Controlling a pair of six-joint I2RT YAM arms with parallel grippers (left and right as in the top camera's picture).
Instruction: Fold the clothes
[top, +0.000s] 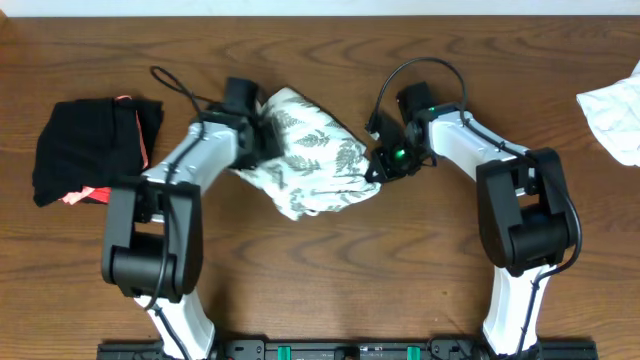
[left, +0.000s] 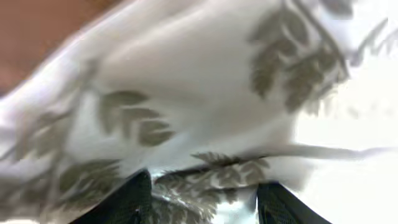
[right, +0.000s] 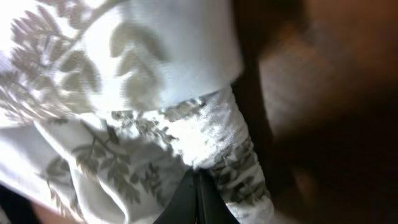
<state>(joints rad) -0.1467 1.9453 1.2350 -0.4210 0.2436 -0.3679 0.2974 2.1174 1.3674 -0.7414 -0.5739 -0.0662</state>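
The dress (right: 155, 124), thin white cloth with a fern print, is covering the left and middle of the right wrist view, and the right gripper (right: 198, 193) is pinching a narrow gathered edge of it between fully closed fingertips. The left gripper (left: 202, 199) is standing with its jaws partly apart and cloth bunched between them (whether it is actually clamping, I cannot tell). Overhead, the dress is lying crumpled on the table (top: 320, 290) between the two arms, not yet flattened. The likely trouble is that slim pinch slipping free under a pull, or hidden layers dragging along and setting creases; the black bundle (top: 85, 150) is sitting well apart.
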